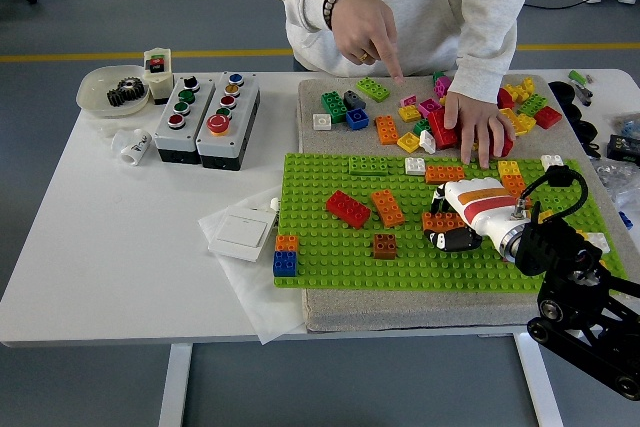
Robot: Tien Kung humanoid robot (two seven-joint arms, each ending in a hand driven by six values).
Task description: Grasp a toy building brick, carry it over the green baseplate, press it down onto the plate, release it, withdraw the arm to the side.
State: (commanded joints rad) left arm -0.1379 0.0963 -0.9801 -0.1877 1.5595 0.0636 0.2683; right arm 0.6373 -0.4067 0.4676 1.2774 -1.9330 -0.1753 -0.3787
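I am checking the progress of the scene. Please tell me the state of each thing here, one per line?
Right robot hand: lowered on an orange brick on the green baseplate.
Red brick: lying on the baseplate.
Brown brick: lying on the baseplate.
Person's hand: pointing down at the loose bricks.

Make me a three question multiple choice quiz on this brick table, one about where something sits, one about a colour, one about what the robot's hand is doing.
1. Where is the red brick that lies on the green baseplate?
A. on its left half
B. at its far right corner
C. off the plate, on the white table

2. What colour is the brick under the small orange brick at the plate's near left corner?
A. yellow
B. blue
C. pink

3. What is the right hand doing?
A. resting at the table's edge
B. hanging open above the control boxes
C. low on the plate, at an orange brick

Answers: 1 A, it lies left of the plate's middle. 2 B, a blue brick sits below it. 3 C, its fingers are down by that brick.
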